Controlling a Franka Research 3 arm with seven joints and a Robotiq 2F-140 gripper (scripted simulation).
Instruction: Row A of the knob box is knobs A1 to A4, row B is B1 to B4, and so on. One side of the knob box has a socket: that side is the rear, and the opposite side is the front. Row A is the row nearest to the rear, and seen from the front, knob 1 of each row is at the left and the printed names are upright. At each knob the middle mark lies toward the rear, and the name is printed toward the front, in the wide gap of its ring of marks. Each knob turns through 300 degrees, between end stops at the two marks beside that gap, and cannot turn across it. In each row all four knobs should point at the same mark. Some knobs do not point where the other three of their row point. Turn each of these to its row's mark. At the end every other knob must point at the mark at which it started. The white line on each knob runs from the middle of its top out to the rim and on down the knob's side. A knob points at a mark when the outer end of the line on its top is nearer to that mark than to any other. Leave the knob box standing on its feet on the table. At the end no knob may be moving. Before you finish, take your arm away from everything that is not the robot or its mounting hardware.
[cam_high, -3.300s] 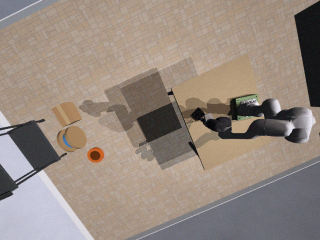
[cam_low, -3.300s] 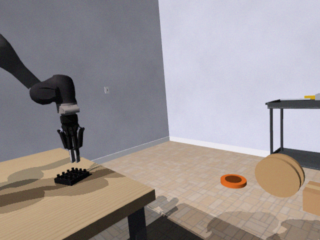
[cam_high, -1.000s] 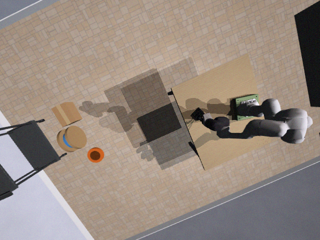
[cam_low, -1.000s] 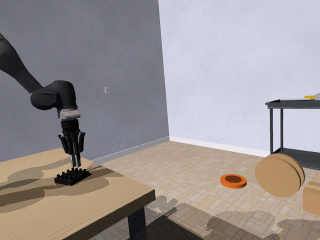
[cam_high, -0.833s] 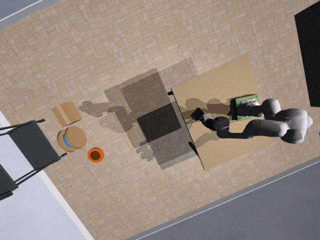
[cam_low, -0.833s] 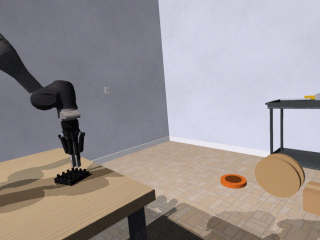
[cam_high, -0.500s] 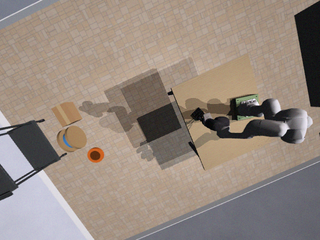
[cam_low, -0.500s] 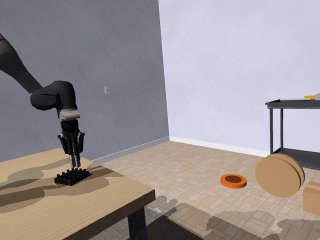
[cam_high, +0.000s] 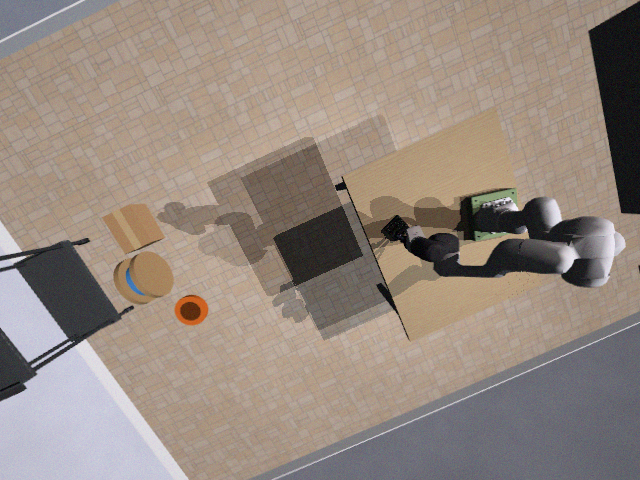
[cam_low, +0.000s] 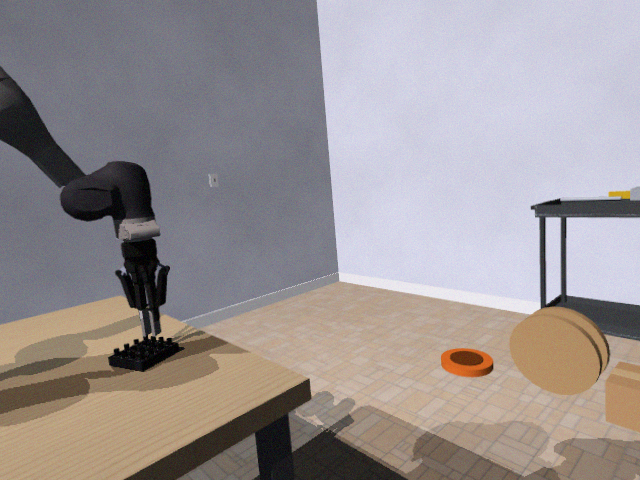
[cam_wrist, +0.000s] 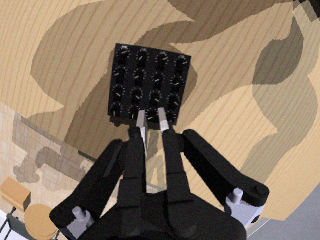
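Wrist view: the gripper (cam_low: 150, 334) (cam_wrist: 152, 118) reaches in over one edge of the black, roughly square knob box (cam_high: 395, 227) (cam_low: 145, 358) (cam_wrist: 148, 82); most of the box's four-by-four grid of knobs lies beyond the fingertips
Gripper: its two slim grey-tipped fingers stand a narrow gap apart, clamped on nothing; it points down at the box; whether a tip brushes a knob cannot be told
Knob box: standing flat on the pale wooden bench (cam_high: 444, 170) (cam_low: 206, 392) (cam_wrist: 230, 75), directly below and ahead of the fingertips
Nearest knob: a small black round knob (cam_wrist: 153, 116) shows between the tips, in the row closest to the gripper; its pointing is too small to read
Rows: white lines show on several knobs; the names cannot be read, and the socket side cannot be settled, so neither the row letter nor the odd knobs can be named
Step in hand: probably lining up on one knob in that closest row, the gap seemingly preset for knob width; a turn may be about to start or just finished
Next move: if this knob is astray, it calls for a straight descent around it, a light squeeze and a turn that avoids the end stops; if already right, a clean lift, without nudging its neighbours
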